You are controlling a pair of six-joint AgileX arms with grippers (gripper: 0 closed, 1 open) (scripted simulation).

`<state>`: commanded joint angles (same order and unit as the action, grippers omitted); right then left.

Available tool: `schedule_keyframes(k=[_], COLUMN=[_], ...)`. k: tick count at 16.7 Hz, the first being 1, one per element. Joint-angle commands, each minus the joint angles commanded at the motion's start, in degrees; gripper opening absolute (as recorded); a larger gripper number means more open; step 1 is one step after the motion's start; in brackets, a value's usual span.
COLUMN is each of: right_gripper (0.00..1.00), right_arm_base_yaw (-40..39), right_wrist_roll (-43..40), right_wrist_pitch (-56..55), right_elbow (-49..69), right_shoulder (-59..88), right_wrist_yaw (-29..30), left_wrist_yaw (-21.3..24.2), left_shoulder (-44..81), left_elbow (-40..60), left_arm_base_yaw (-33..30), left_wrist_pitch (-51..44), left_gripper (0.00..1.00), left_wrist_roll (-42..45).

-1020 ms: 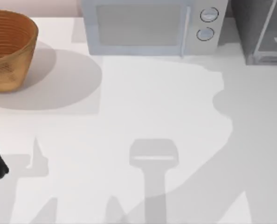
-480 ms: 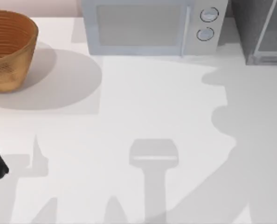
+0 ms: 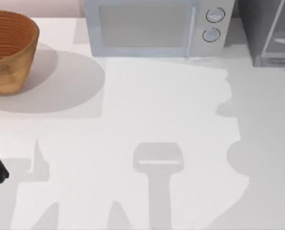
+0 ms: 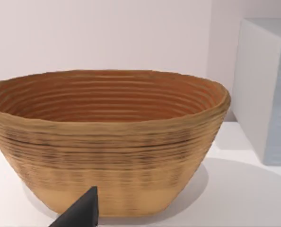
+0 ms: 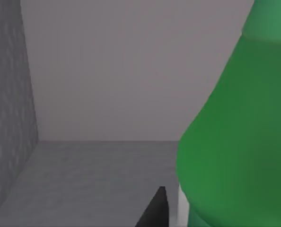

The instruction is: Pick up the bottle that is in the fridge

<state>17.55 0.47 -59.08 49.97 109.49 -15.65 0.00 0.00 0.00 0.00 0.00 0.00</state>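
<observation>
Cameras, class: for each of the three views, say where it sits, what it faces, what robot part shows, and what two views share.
Top view: above the table, looking down on basket, microwave, fridge.
Left wrist view: faces the basket; a dark fingertip shows.
Right wrist view: inside the fridge, close to the bottle; a fingertip shows.
Shared: basket, top and left wrist.

I see even bright light, soft grey arm shadows across the table (image 3: pixel 147 105), a round shadow right of the basket (image 3: pixel 8 50), no glare
</observation>
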Motion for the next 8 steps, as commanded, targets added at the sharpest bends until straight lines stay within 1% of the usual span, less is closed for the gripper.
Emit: schedule_keyframes(k=[5, 8], right_gripper=[0.00, 0.00], right_arm_base_yaw=[-0.41, -1.20], right_wrist_roll=[0.07, -0.09], right_wrist_pitch=[0.50, 3.16], right_elbow=[-0.10, -2.37], right_shoulder=[-0.17, -4.89], right_wrist_yaw=[0.11, 0.81], left_wrist_yaw=[0.00, 0.00], left_shoulder=[0.00, 0.00], left_elbow=[0.00, 0.00], left_arm_base_yaw=[0.00, 0.00], left_wrist_pitch=[0.00, 0.00], left_gripper=[1.00, 1.00], left_wrist_roll=[0.00, 0.00])
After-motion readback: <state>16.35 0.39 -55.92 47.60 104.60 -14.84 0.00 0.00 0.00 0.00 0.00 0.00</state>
